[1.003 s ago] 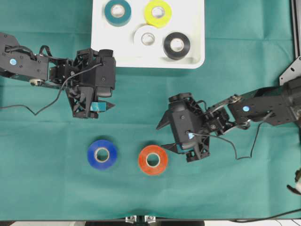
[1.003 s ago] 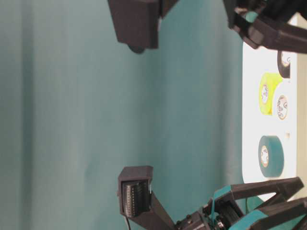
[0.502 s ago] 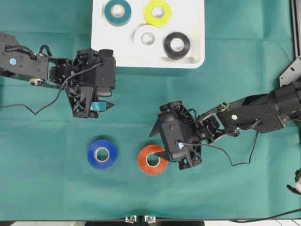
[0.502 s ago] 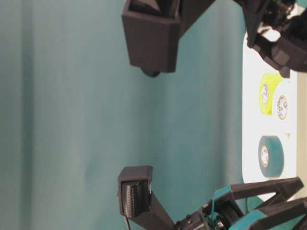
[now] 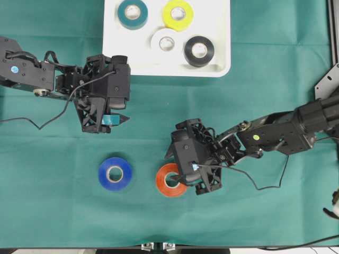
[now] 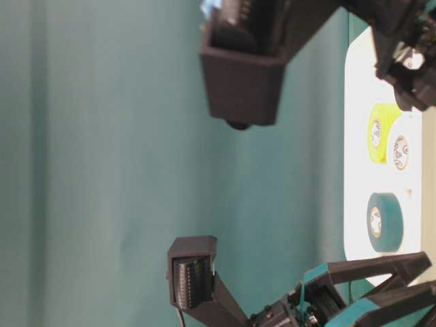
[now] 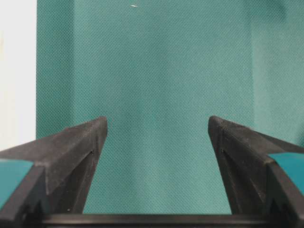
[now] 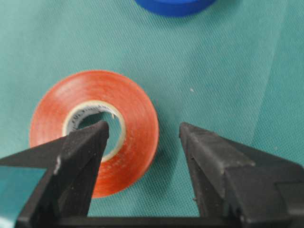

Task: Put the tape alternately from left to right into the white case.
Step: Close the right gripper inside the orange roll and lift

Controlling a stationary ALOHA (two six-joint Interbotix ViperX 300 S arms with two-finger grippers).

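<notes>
Overhead: right gripper (image 5: 183,174) wide open over orange-red roll (image 5: 171,180) on green cloth (image 5: 265,69); blue roll (image 5: 115,173) beside; four rolls in white case (image 5: 217,63); left gripper (image 5: 115,119) wide, empty. Right wrist: one finger (image 8: 90,137) above core, other outside the rim. Likely light, stiff, glossy-slick; pinch across the ring wall.

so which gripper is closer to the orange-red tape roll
Right. The right gripper is over the orange-red roll, one finger at its core, one outside its rim. The left gripper hangs open up near the white case.
</notes>
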